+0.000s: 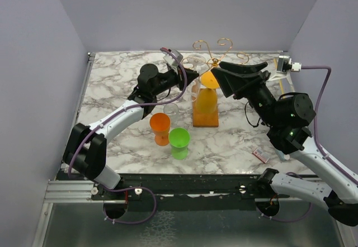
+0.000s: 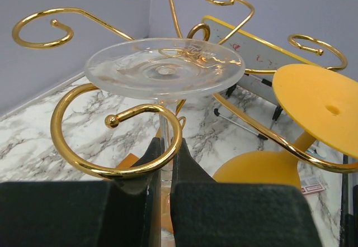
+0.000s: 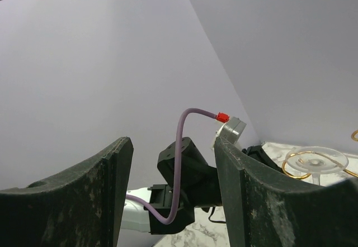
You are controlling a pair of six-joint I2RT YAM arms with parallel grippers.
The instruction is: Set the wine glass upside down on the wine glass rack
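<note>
A clear wine glass [image 1: 195,61] is upside down, its round foot [image 2: 165,68] on top. My left gripper [image 2: 166,146] is shut on its stem, just under a gold spiral arm [image 2: 84,146] of the wine glass rack [image 1: 215,51]. The stem runs up through that loop and the foot sits just above it. The rack's wooden base [image 1: 206,119] is on the marble table. An orange wine glass [image 1: 206,99] hangs upside down on the rack. My right gripper [image 1: 221,74] is open and empty beside the orange glass's foot [image 2: 319,107]. The clear foot also shows in the right wrist view [image 3: 316,160].
An orange cup [image 1: 160,125] and a green cup [image 1: 179,141] stand in front of the rack, with another clear glass [image 1: 170,110] behind them. A small pink packet [image 1: 260,155] lies at the front right. A white board with a yellow edge [image 2: 246,46] leans at the back right.
</note>
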